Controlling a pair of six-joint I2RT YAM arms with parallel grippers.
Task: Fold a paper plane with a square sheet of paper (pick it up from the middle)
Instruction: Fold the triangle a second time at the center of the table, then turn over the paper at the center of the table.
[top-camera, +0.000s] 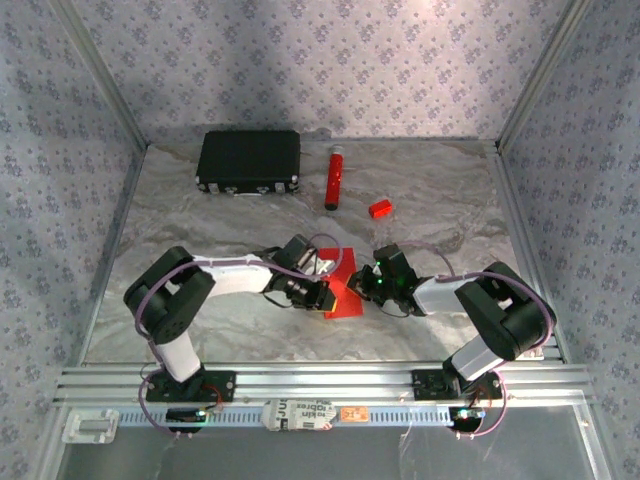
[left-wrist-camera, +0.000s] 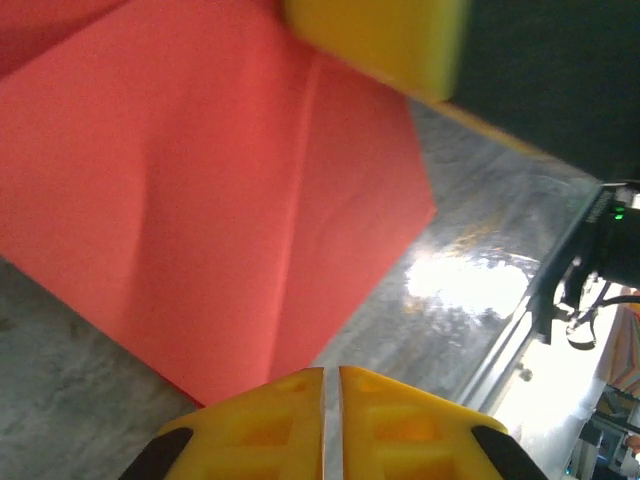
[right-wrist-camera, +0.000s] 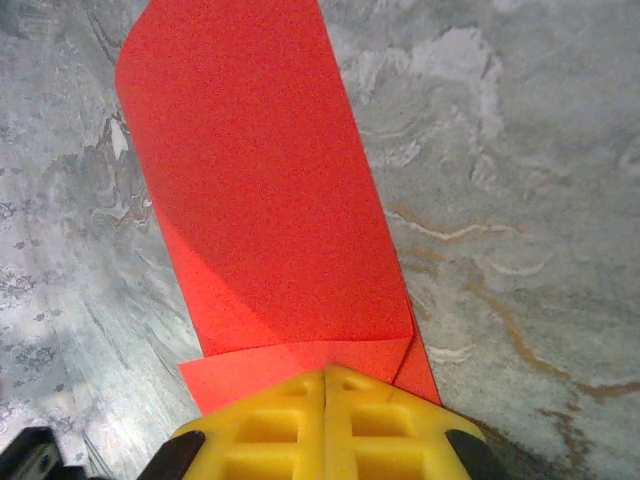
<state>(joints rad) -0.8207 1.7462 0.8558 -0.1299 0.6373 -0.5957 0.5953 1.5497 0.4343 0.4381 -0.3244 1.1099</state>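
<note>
Tearing is being risked if tugged unevenly: thin bright red square sheet of paper (right-wrist-camera: 270, 200) is being pinched by tightly closed right jaws.

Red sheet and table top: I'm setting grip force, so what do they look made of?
Red sheet: thin paper, matte. It holds sharp creases and a folded flap, with no glare.
Table top: grey marble-patterned stone or laminate, I cannot tell which. It looks smooth and semi-glossy, with veins showing and light reflecting off it.
</note>
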